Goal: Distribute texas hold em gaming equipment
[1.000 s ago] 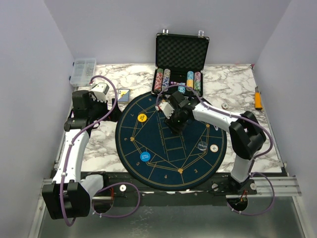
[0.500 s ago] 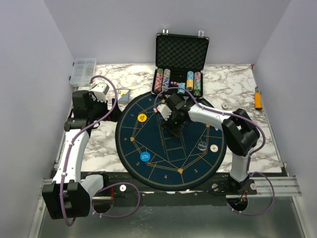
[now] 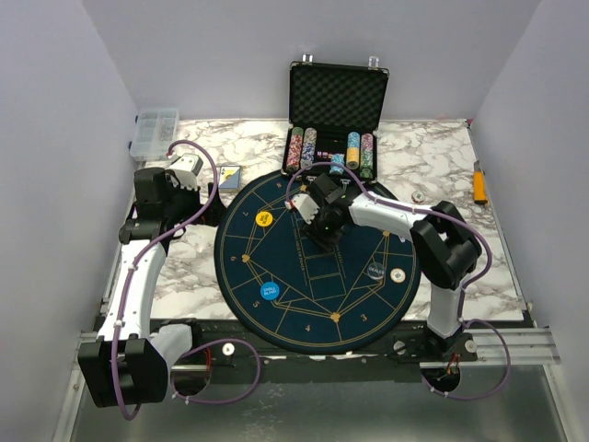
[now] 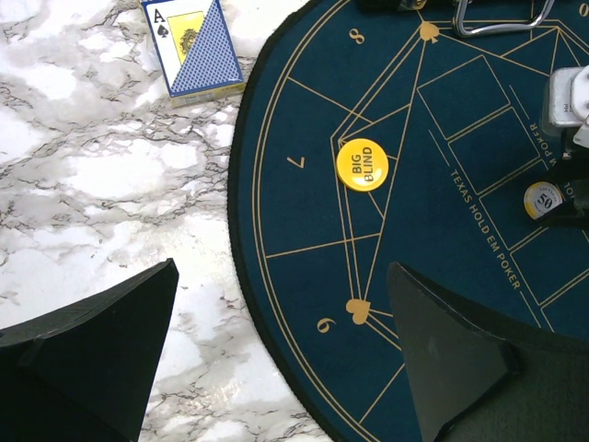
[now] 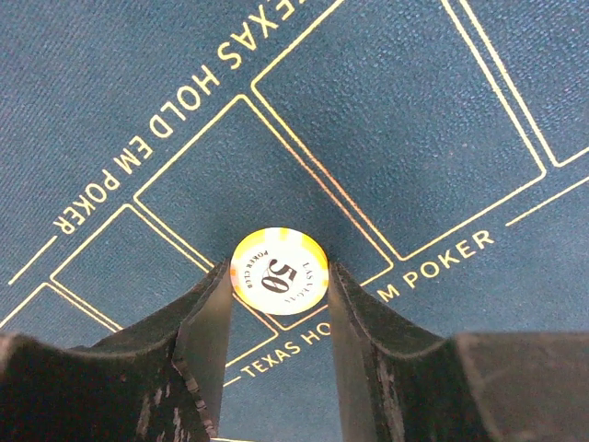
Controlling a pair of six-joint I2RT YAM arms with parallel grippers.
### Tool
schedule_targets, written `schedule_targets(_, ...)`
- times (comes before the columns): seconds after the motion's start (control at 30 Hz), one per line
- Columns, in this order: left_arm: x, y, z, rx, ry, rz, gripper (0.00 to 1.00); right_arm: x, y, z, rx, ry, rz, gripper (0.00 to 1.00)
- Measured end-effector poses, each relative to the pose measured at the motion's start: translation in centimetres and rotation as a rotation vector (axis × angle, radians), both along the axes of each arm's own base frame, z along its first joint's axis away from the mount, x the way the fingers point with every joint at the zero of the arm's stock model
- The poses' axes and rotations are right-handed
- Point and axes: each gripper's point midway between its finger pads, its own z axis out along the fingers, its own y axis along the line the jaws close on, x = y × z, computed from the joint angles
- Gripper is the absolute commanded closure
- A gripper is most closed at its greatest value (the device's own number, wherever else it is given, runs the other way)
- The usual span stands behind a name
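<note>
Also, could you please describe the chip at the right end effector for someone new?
Find the round dark-blue poker mat and the printed boxes at its middle, where the right end effector clasps a small chip. Unlike the plain yellow BIG BLIND button and the blue button, its white centre reads 50 inside a yellow-and-white striped rim.

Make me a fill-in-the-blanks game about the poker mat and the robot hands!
1. The chip between the right gripper's fingers has the number ___ printed on it.
2. The yellow disc on the blue mat says BIG ___.
3. The card box on the marble table shows the ___ of spades.
4. The left gripper has nothing in it and its fingers are wide ___.

Missing words: 50; BLIND; ace; open.
</note>
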Motion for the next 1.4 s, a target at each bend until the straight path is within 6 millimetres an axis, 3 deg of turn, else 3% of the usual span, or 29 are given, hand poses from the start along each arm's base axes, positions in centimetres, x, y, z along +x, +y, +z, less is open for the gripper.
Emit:
schedule_targets(0.13, 0.0, 0.0, 0.0, 0.0, 0.0, 0.0, 0.02, -0.1, 0.0, 0.1, -0.001, 0.002, 0.0, 0.51)
schedule_targets(0.4, 0.0, 0.0, 0.0, 0.0, 0.0, 0.0, 0.02, -0.2, -0.1, 0.1, -0.005, 0.006, 0.0, 0.62)
schedule_targets(0.7, 0.0, 0.0, 0.0, 0.0, -0.001, 0.0, 0.02, -0.1, -0.1, 0.6, -0.002, 0.001, 0.0, 0.65)
schedule_targets(1.07, 0.3, 1.1, -0.5, -0.02, 0.024, 0.035, 0.02, 0.6, 1.5, 5.8, 0.095, -0.071, 0.041, 0.67)
schedule_targets(1.17, 0.5, 2.4, -0.8, -0.056, 0.048, 0.078, 0.02, -0.6, 2.9, 6.2, 0.116, -0.067, 0.094, 0.67)
schedule_targets(1.4, 1.0, 5.2, -1.4, -0.136, 0.109, 0.158, 0.02, -7.9, 8.9, 6.4, 0.152, -0.055, 0.344, 0.68)
